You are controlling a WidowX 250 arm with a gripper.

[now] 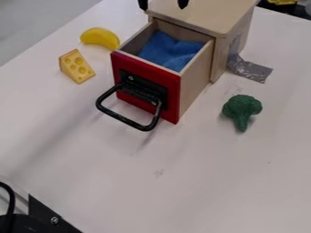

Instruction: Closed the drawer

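On the white tabletop, the red-fronted wooden drawer stands open, blue cloth inside; over the cabinet hangs the black gripper, its fingers spread wide

Bright, soft light across the white table, a faint grey shadow trailing away from the drawer, a darker streak below its handle, dimmer wood inside it

The hand has 2 black, seemingly rounded fingertips.
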